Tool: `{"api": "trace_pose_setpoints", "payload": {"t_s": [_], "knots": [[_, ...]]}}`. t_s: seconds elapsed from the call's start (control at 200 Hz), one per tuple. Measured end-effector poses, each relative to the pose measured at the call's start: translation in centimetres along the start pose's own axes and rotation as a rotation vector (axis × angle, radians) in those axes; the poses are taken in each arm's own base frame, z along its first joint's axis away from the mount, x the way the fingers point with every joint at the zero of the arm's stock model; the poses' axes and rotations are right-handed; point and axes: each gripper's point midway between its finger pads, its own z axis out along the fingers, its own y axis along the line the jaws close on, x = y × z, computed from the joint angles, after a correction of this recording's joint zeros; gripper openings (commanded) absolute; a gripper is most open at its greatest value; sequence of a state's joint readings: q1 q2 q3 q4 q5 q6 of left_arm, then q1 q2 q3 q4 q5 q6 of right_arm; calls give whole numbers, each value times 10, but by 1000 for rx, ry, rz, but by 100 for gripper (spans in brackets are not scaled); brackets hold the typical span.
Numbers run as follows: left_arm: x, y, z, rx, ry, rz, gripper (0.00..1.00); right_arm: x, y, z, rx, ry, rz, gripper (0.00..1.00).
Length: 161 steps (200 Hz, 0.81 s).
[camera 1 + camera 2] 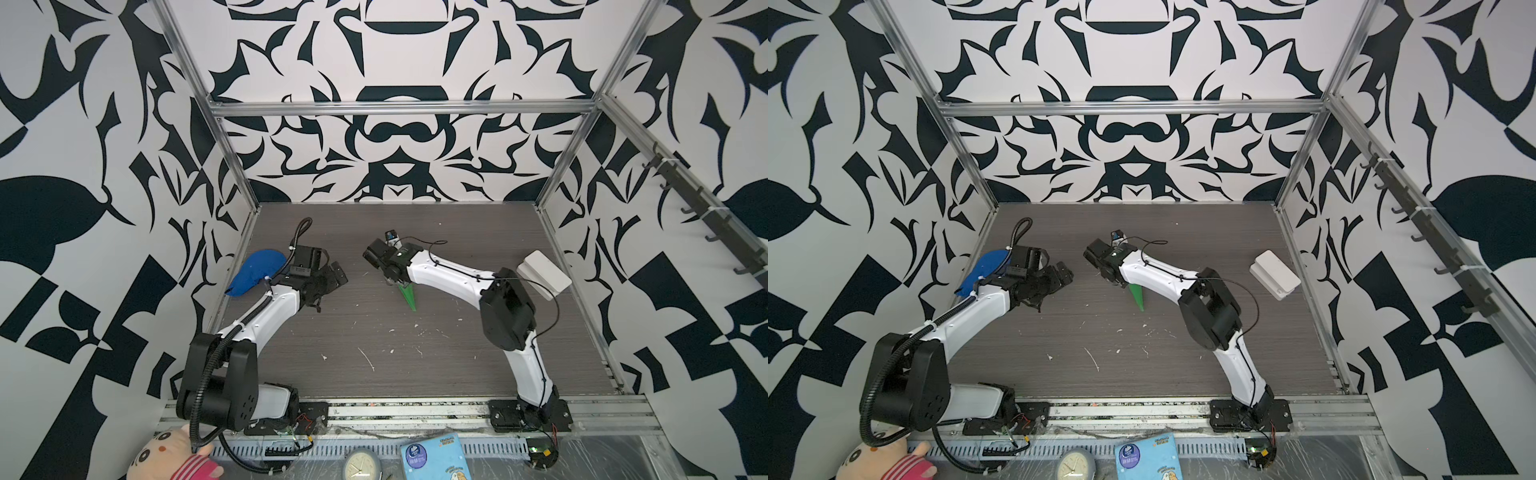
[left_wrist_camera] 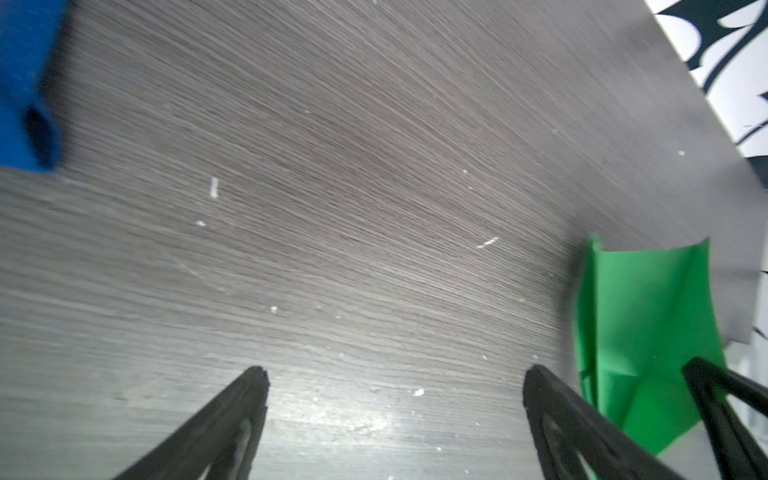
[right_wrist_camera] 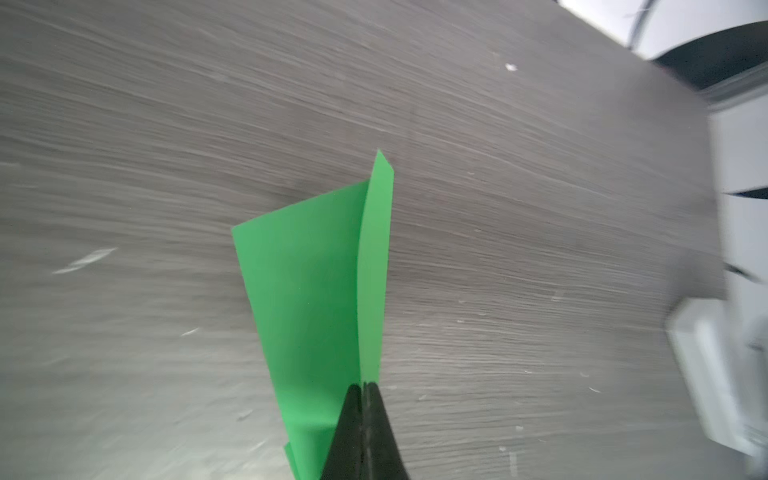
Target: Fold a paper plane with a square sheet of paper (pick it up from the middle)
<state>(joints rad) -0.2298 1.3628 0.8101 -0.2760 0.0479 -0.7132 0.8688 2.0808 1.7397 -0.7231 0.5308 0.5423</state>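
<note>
The square sheet of paper now stands folded as a narrow green paper plane (image 1: 409,296) (image 1: 1138,297), its tip pointing toward the table's front. My right gripper (image 3: 365,386) is shut on one lengthwise fold of the paper plane (image 3: 316,291), jaws pressed together. From above, the wrist hides the right gripper (image 1: 392,279) (image 1: 1121,282) and the plane's rear. My left gripper (image 2: 395,374) is open over bare table, nothing between its fingers. It sits left of the plane (image 2: 648,332) and apart from it. Both top views show the left gripper (image 1: 336,276) (image 1: 1065,274) facing the right one.
A blue cloth cap (image 1: 253,272) (image 1: 986,266) (image 2: 25,83) lies at the table's left edge behind the left wrist. A white box (image 1: 544,272) (image 1: 1275,274) sits at the right edge. Small white scraps (image 1: 365,357) dot the dark wood table (image 1: 457,374).
</note>
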Motion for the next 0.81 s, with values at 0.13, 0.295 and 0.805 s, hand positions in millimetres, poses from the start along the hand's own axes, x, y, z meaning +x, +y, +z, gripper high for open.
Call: {"api": "trace_pose_setpoints", "payload": {"t_s": [0.13, 0.295, 0.805], "knots": [[4, -17, -5, 102, 15, -38, 99, -19, 24, -25, -220, -62, 62, 0], [6, -38, -13, 238, 21, -104, 100, -35, 54, -40, -471, -102, 155, 0], [12, -71, -13, 393, 41, -152, 88, 21, 55, 33, -635, 94, 434, 0]]}}
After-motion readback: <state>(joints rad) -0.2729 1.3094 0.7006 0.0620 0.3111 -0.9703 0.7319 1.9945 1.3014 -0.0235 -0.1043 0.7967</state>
